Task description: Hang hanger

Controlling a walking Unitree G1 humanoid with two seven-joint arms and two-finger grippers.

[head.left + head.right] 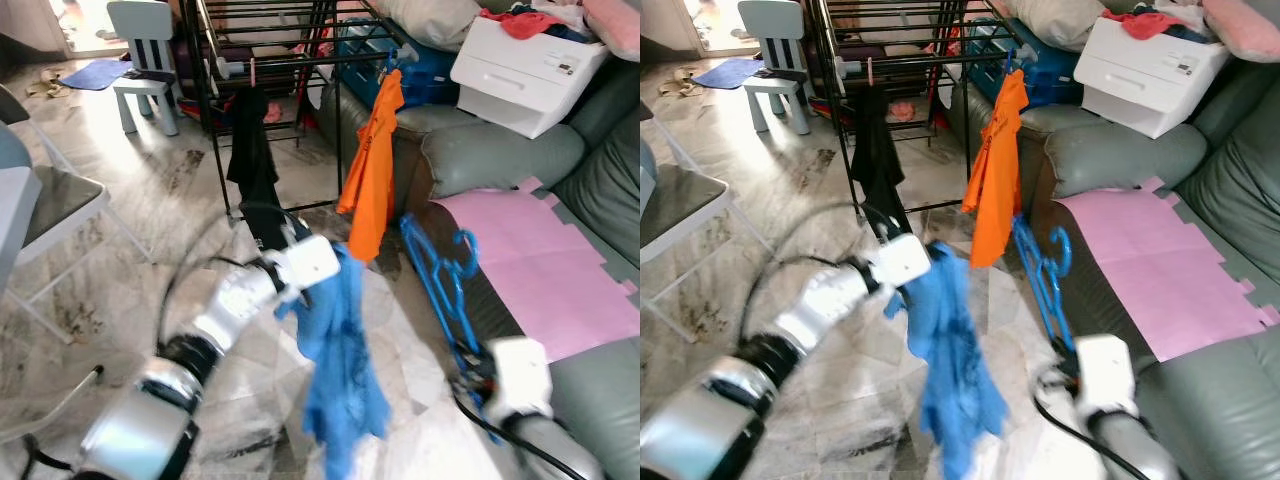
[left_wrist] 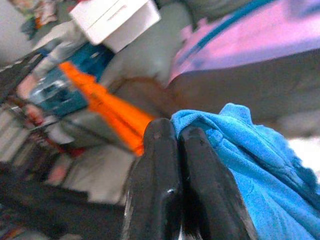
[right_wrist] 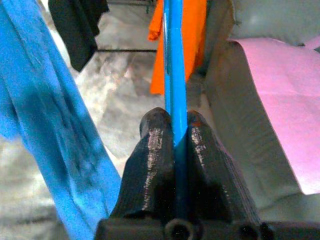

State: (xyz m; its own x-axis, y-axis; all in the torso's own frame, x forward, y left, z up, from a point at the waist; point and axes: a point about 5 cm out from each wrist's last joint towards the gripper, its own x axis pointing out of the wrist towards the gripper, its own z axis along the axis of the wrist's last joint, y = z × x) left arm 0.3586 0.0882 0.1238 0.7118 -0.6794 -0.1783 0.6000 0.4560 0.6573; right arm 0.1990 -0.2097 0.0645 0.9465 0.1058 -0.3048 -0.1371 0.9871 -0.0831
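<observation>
Between the sofa (image 1: 500, 160) and the drying rack (image 1: 265, 60), my right gripper (image 3: 175, 142) pinches the blue hanger (image 1: 440, 270), while the left gripper (image 2: 180, 150) clamps the blue shirt (image 1: 340, 370). Its hook seems free; swinging cloth could snag it.

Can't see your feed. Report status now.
Left gripper shut on blue garment. Right gripper shut on blue hanger. Orange shirt hangs on rack ahead.
</observation>
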